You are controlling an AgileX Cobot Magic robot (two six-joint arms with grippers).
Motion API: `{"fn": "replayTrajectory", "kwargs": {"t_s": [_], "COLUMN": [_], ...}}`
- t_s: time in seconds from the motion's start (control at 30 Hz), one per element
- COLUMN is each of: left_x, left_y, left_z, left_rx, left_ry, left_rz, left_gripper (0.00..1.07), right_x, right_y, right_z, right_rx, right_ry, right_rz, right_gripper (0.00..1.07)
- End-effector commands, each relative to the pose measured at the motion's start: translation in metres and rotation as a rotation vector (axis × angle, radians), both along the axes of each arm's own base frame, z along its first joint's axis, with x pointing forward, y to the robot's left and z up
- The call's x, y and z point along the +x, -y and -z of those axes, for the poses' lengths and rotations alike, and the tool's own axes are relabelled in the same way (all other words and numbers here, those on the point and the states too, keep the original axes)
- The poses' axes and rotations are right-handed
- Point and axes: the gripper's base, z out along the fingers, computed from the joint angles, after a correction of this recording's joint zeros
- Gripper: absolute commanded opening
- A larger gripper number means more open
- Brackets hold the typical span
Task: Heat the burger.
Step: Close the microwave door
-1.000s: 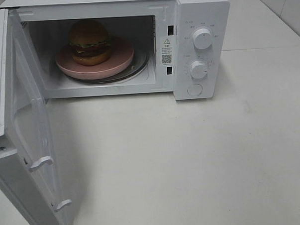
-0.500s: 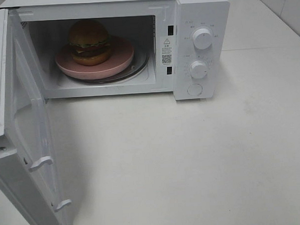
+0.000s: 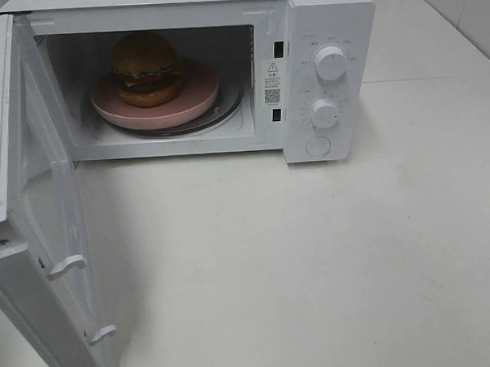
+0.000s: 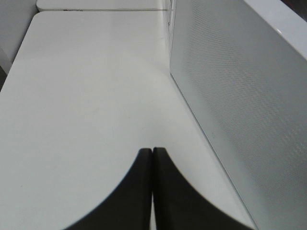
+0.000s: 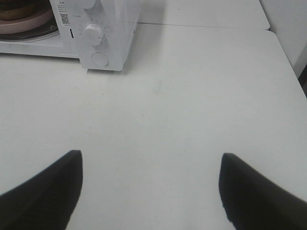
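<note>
Burger [image 3: 146, 67] inside the open microwave [image 3: 359, 32], well apart from my left pincer [image 4: 152, 149], pressed together, and my right pincer [image 5: 149, 154], spread wide.

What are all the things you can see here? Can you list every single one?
microwave: one, white, at the back of the table, its door open
burger: one, brown bun with green lettuce, on the plate inside the microwave
plate: one, pink, on the glass turntable
glass turntable: one, clear, on the microwave floor
knobs: two, white, one above the other on the front panel
button: one, white, below the knobs
table: one, white, under everything
left gripper: one, black, shut, holding nothing, beside the door
right gripper: one, black, open, over the table
</note>
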Motion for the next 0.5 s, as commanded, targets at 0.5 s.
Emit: {"fn": "replayTrajectory", "kwargs": {"t_s": [0.5], "left_x": [0.075], "left_y": [-0.002], "left_z": [0.040], "left_rx": [-0.022], "left_ry": [0.139], "left_rz": [-0.037], "left_gripper": [0.00], "right_x": [-0.003], "right_y": [0.000], "right_z": [0.001], "right_rx": [0.000], "right_ry": [0.034], "right_rz": [-0.001], "right_gripper": [0.76]}}
